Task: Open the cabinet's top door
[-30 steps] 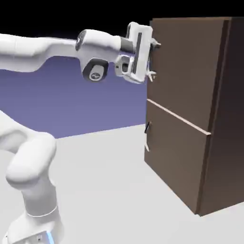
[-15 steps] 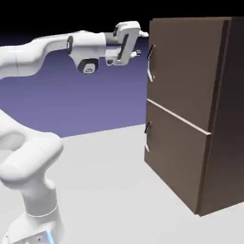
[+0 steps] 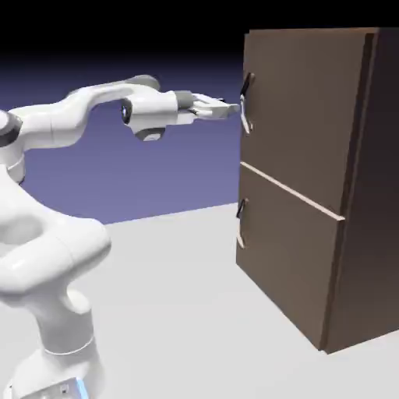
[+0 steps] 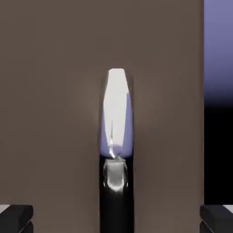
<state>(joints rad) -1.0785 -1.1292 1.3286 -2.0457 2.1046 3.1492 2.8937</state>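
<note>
Gripper [image 3: 232, 110] now level and side-on, lower than a second ago, when it stood broad and upright against the top door [image 3: 300, 117]; half a second ago it hung farther back, and now its tips are near the upper handle [image 3: 246, 113] again. Fingers spread wide, nothing between them at the tips, handle upright mid-frame in the hand view. Top door sits shut on the cabinet [image 3: 382, 187], exterior view's right, above the pale seam [image 3: 288, 188], unmoved throughout.

White arm arched high and reaching to the exterior view's right, hand [image 3: 231, 108] roughly level, finger tips wide apart.
</note>
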